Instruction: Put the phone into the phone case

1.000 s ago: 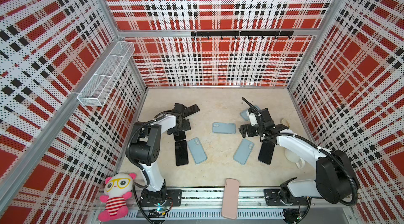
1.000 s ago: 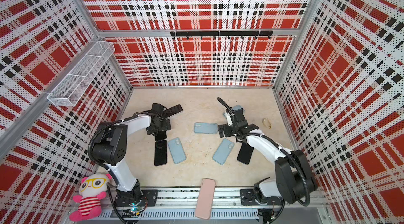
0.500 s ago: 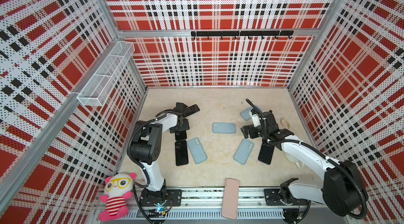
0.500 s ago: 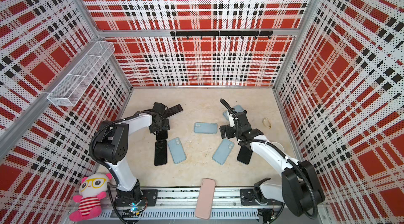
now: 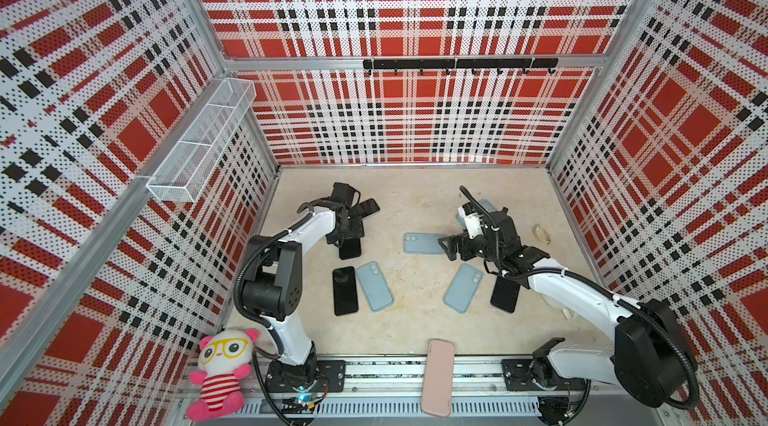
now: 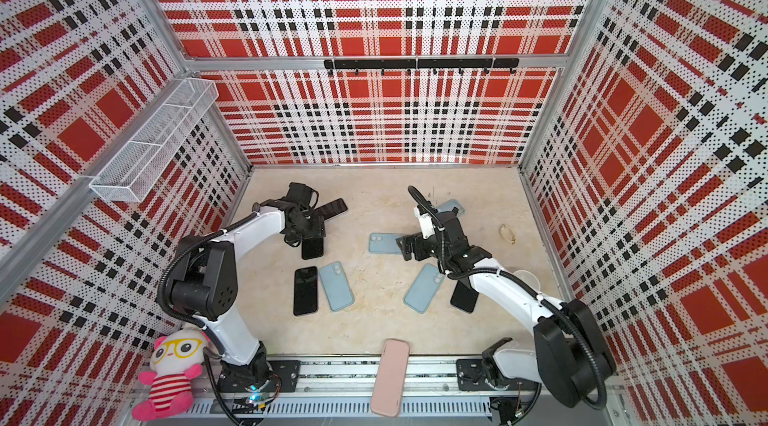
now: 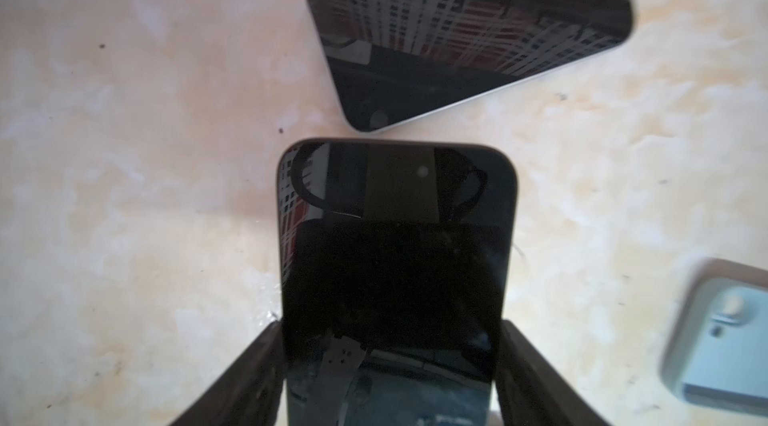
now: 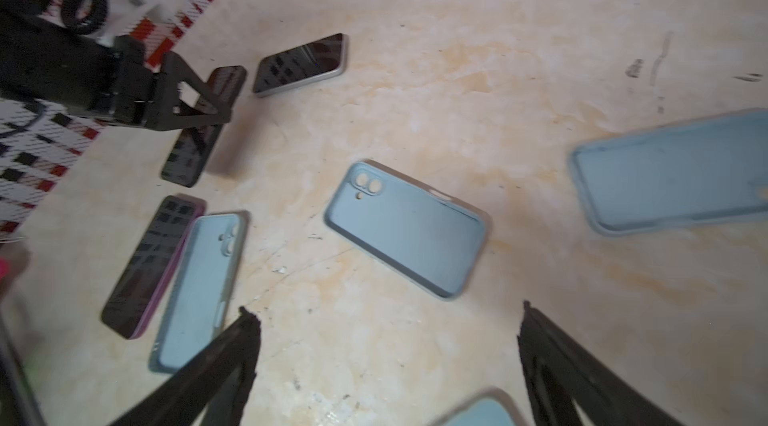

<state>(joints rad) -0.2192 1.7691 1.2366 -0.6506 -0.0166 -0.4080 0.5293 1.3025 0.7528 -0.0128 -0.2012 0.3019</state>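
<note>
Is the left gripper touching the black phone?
Touching. In the left wrist view the left gripper has its fingers flush against both long edges of the black phone, no gap.

- At the left rear we see a first phone point(image 5: 350, 248), with a second phone point(image 5: 368, 208) just behind it.
- Nearer us (left of middle), a third phone point(image 5: 345, 290) lies just left of a case point(image 5: 375, 286).
- On the right, another case point(image 5: 463, 288) lies left of a fourth phone point(image 5: 505, 295).
</note>
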